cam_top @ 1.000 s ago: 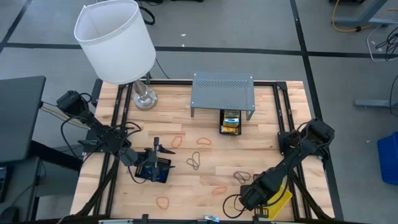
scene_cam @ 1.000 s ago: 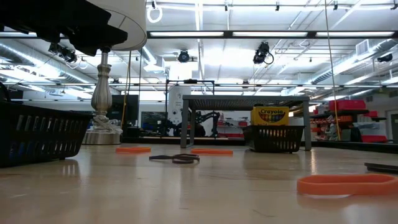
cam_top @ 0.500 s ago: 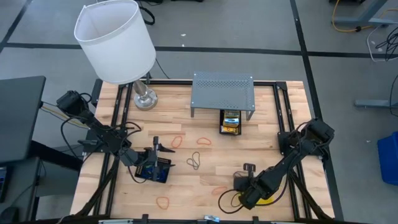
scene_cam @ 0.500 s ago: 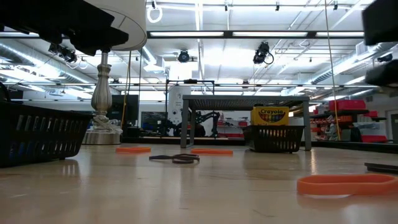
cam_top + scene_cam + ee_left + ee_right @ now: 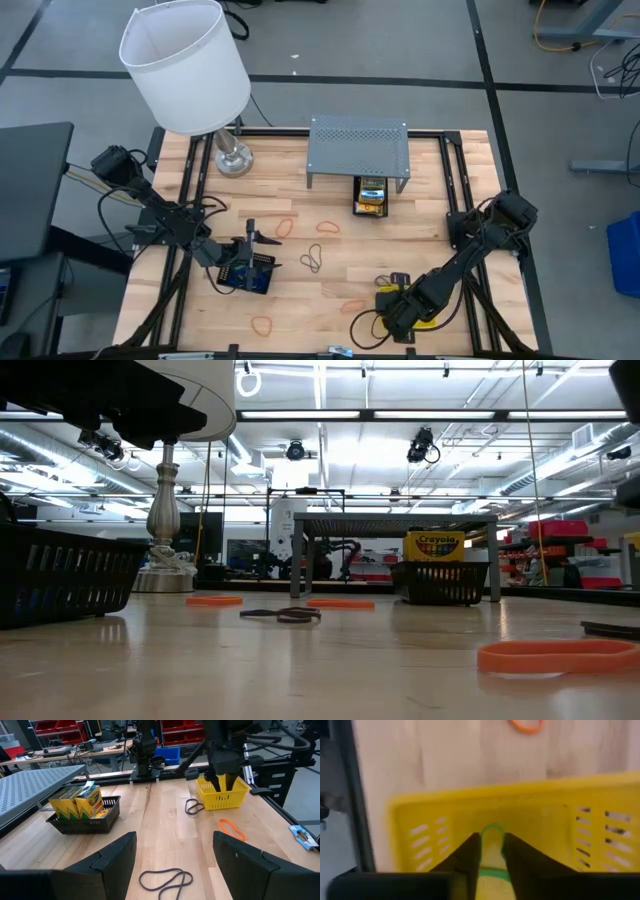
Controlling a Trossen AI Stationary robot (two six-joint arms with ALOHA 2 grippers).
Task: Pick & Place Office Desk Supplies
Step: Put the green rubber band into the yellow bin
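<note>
The right gripper (image 5: pixel 491 851) has moved a little to the left since a second ago and is now hanging directly over the small yellow slotted plastic tray (image 5: pixel 445 815), presumably so its load drops inside. Its fingers are just parting around a thin green rubber-band loop (image 5: pixel 492 832), which is still sitting between them above the tray's floor. The left gripper (image 5: pixel 175 852) is waiting, spread and empty, over the wooden table (image 5: pixel 420 230) by the black mesh tray (image 5: pixel 250 272) near the left edge.
</note>
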